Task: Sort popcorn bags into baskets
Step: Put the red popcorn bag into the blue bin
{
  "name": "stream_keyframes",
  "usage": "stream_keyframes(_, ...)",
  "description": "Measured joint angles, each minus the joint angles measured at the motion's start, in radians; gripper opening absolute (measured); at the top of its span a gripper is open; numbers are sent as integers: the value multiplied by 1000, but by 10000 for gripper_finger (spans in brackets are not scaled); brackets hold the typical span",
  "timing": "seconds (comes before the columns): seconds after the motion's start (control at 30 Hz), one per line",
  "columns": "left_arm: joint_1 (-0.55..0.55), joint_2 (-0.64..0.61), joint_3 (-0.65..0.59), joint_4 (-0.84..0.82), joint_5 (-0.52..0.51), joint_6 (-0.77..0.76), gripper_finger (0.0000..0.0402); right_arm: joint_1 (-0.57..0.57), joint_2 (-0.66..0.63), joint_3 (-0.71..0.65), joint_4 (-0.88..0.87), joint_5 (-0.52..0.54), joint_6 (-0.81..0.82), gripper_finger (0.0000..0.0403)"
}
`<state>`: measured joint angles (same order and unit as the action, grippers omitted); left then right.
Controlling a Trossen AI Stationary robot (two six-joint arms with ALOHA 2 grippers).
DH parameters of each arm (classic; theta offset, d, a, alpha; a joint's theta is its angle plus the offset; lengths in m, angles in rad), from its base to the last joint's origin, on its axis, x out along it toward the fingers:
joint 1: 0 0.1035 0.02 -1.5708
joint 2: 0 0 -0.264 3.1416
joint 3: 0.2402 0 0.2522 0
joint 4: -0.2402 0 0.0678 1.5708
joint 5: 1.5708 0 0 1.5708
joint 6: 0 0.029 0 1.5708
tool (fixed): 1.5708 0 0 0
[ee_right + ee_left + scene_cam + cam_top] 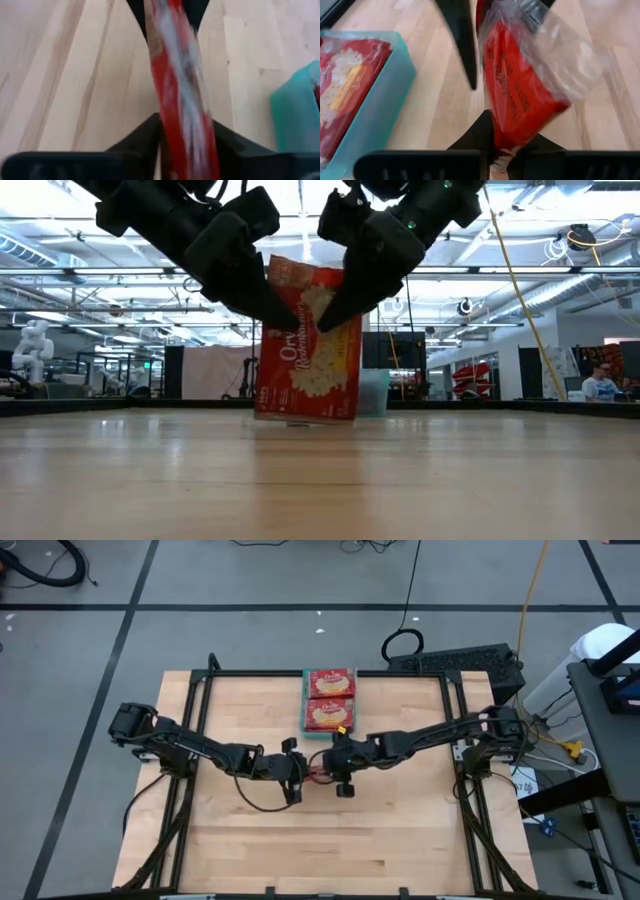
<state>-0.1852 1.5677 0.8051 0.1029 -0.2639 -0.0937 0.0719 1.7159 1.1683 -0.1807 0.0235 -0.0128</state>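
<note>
Red glossy bag (pixel 307 345) upright mid-desk (pixel 400 830), edge-on, pinched by left fingers (pixel 272 308), right fingers (pixel 340 305) closing around it. Teal tray (pixel 306 730) behind, two bags inside.

Obscured and cut-off items, all four views

High: held bag (pixel 318 776) almost wholly hidden between left gripper (pixel 296 783) and right gripper (pixel 340 768); only a red sliver shows. Low: bag (pixel 308 345) top corners covered by fingers, print partly unreadable; tray (pixel 374 393) mostly hidden behind the bag. Left wrist: tray (pixel 395 100) and the bags (pixel 345 85) in it cut by the edge. Right wrist: bag (pixel 181 95) motion-blurred, print illegible; tray (pixel 295 115) cut by the edge.
</note>
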Motion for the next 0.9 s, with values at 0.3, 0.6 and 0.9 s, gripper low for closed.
stream_keyframes(0.3, -16, 3, -1, -55, -135, -80, 98, -9, -56, -1, -48, 2, 25, 18)
stream_keyframes(0.6, -53, -49, -1, -321, -432, -369, 236, -40, -223, -18, -114, 143, 108, 11)
stream_keyframes(0.9, -109, -50, -31, -301, -502, -441, 229, -92, -366, -321, 534, 190, 194, 22)
